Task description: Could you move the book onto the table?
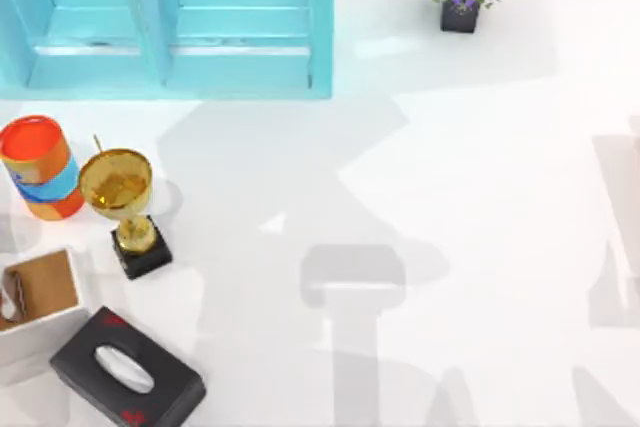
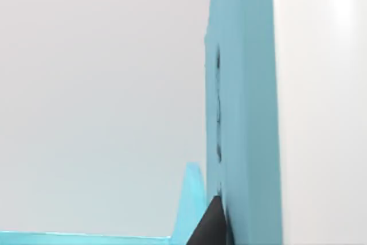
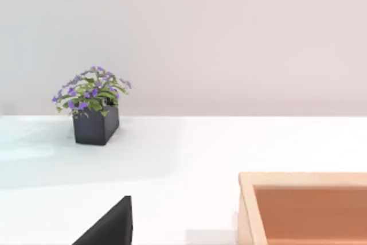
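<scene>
Black tissue box is seen at the table's front-left corner. Turquoise shelf cabinet is set along the back edge. How either arm's jaws stand cannot be told.

You face a plain pale wall behind the turquoise shelf cabinet; soft grey shadows cross the glossy surface.

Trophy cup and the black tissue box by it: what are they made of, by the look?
Trophy cup: looks like polished gold metal, with bright glints, on a glossy black base. Tissue box: matte black, possibly leather or plastic; no sheen settles which.
</scene>
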### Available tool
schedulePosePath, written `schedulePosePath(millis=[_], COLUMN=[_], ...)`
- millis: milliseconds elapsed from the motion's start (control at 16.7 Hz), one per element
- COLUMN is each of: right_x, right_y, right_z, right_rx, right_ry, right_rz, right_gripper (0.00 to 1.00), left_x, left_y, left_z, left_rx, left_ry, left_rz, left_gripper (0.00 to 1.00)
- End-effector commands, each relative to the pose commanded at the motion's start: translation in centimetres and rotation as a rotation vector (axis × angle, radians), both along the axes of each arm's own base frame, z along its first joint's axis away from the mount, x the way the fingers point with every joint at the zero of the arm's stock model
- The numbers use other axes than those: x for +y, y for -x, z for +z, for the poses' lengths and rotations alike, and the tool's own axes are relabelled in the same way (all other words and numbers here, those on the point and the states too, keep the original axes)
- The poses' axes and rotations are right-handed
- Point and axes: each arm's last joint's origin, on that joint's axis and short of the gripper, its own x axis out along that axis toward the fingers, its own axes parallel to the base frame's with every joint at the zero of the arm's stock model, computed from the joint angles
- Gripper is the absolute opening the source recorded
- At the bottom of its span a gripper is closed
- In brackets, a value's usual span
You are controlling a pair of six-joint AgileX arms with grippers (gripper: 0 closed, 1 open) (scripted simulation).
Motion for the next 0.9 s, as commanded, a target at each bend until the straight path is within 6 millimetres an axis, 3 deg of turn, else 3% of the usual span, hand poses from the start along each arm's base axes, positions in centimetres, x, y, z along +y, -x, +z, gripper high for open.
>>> schedulePosePath(millis=[240, 420, 540, 660, 900], right_x=[0.0, 0.0, 0.0, 0.0, 0.0], right_y=[0.0, 0.0, 0.0, 0.0, 0.0], right_z=[0.0, 0.0, 0.0, 0.0, 0.0], right_rx=[0.0, 0.0, 0.0, 0.0, 0.0], right_ry=[0.0, 0.0, 0.0, 0.0, 0.0], right_rz=[0.0, 0.0, 0.0, 0.0, 0.0], right_gripper=[1.0, 1.0, 1.0, 1.0, 1.0], left_x=[-8.6, -15.8, -20.8, -26.0, -35.1], left_y=[-1.7, -2.1, -2.1, -1.7, 1.2], left_z=[3.9, 4.7, 3.5, 1.1, -6.1], left_rx=[-0.157, -0.174, -0.109, -0.001, 0.232], left_ry=[0.248, 0.542, 0.758, 0.961, 1.257], left_rz=[-0.093, -0.174, -0.205, -0.2, -0.069], left_gripper=[0.0, 0.0, 0.0, 0.0, 0.0])
